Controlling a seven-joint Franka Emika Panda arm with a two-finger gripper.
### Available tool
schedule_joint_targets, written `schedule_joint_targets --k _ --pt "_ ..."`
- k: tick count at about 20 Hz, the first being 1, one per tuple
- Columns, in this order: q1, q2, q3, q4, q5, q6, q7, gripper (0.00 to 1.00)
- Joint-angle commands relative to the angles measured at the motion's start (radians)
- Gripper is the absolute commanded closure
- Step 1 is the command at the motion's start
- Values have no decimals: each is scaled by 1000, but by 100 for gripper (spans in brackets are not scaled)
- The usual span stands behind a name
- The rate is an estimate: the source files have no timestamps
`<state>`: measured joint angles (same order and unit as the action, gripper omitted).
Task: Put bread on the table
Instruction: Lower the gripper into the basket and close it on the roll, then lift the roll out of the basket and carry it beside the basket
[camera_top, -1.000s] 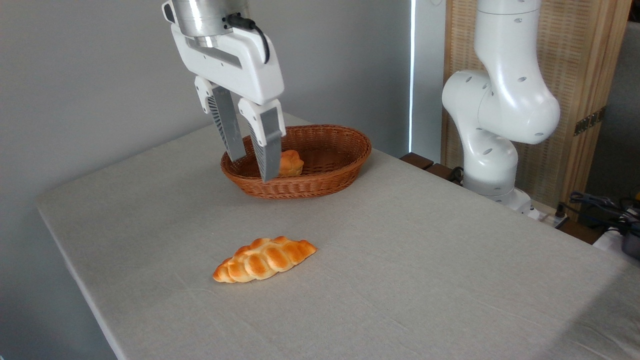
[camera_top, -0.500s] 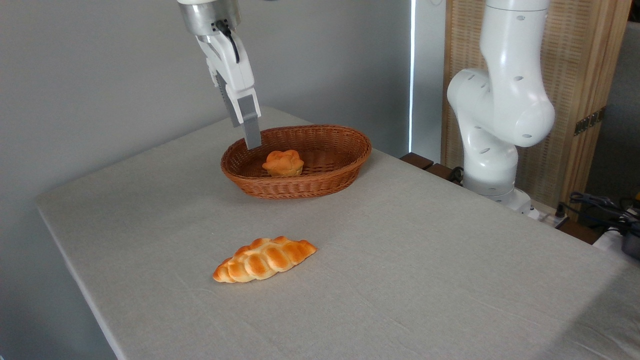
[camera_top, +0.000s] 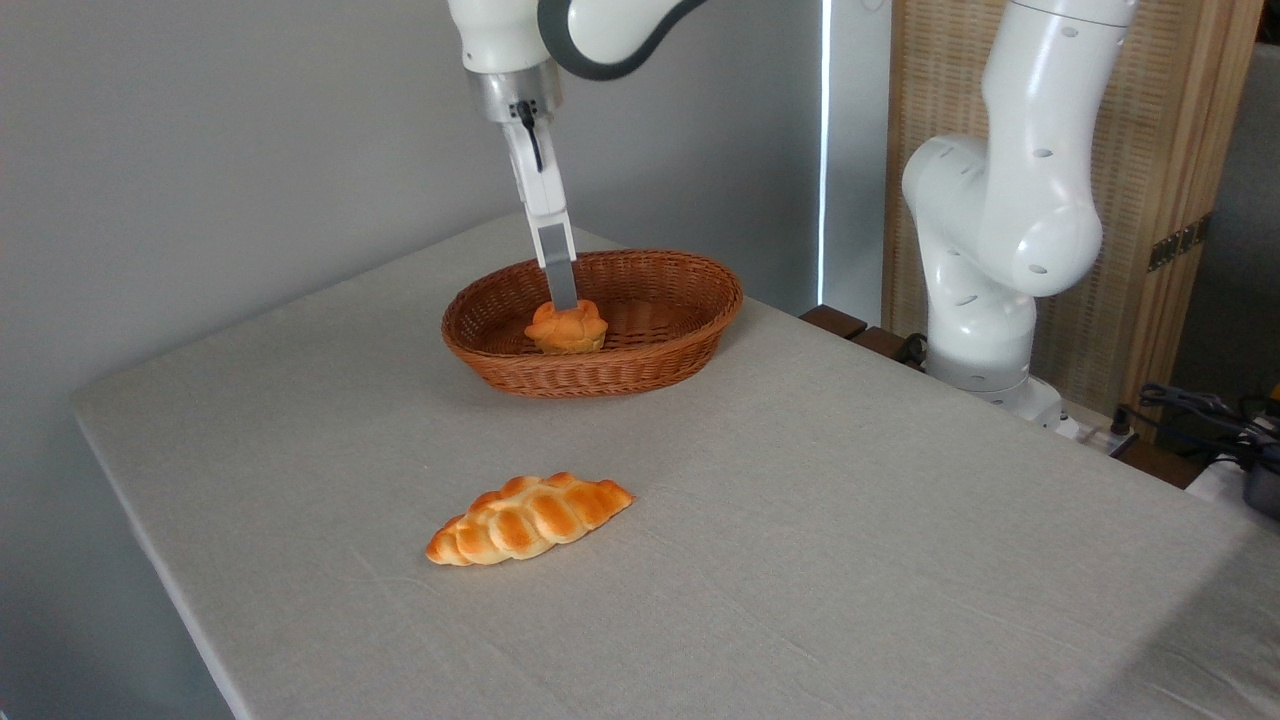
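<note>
Hand (camera_top: 563, 298) edge-on over knotted bun (camera_top: 566, 327) in far wicker basket (camera_top: 690, 340), lined up for a grab; finger spread impossible to tell; braided loaf (camera_top: 528, 518) lying near on counter (camera_top: 850, 520).

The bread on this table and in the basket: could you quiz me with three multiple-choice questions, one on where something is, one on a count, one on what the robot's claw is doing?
1. Where is the small round bun?
A. on the cloth
B. inside the wicker basket
C. in the air

2. How many bread pieces show?
A. one
B. two
C. four

3. What is the gripper doing?
A. hanging over the braided loaf
B. resting flat on the table
C. reaching down to the top of the bun

Answers:
1 B, wicker walls rise all around the bun.
2 B, the bun in the basket and the braided loaf on the cloth.
3 C, its tips meet the bun's top; seen edge-on, so open or shut cannot be told.
</note>
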<state>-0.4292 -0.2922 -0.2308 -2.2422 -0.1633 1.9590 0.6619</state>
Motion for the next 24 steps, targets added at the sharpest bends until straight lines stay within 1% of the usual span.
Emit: schedule_joint_targets --k 1,2,4,7,9,10,12,13,14,15,16,17,20,21,22,24 --pt "-2 -7 -31 -83 -5 127 7 0" --pt "-2 -4 -36 -94 -2 150 8 0" --pt "0 -1 -53 -97 -1 156 12 0" --pt "0 10 -54 -105 57 158 12 0" --pt "-2 25 -54 -105 82 161 12 0" --pt "-2 30 -54 -105 103 166 12 0" --pt "-3 45 -55 -105 111 173 10 1" --pt "-3 54 -56 -105 111 181 10 7" --pt "-8 62 -55 -105 111 193 9 20" --pt "-9 71 -54 -105 111 202 8 39" --pt "-9 74 -56 -105 110 204 5 46" --pt "-9 76 -55 -105 104 202 5 59" --pt "-9 88 -50 -102 100 199 2 72" --pt "-9 91 -50 -100 99 199 1 73" --pt "-9 91 -47 -100 99 198 1 81" --pt "-9 91 -47 -99 99 195 -1 83"
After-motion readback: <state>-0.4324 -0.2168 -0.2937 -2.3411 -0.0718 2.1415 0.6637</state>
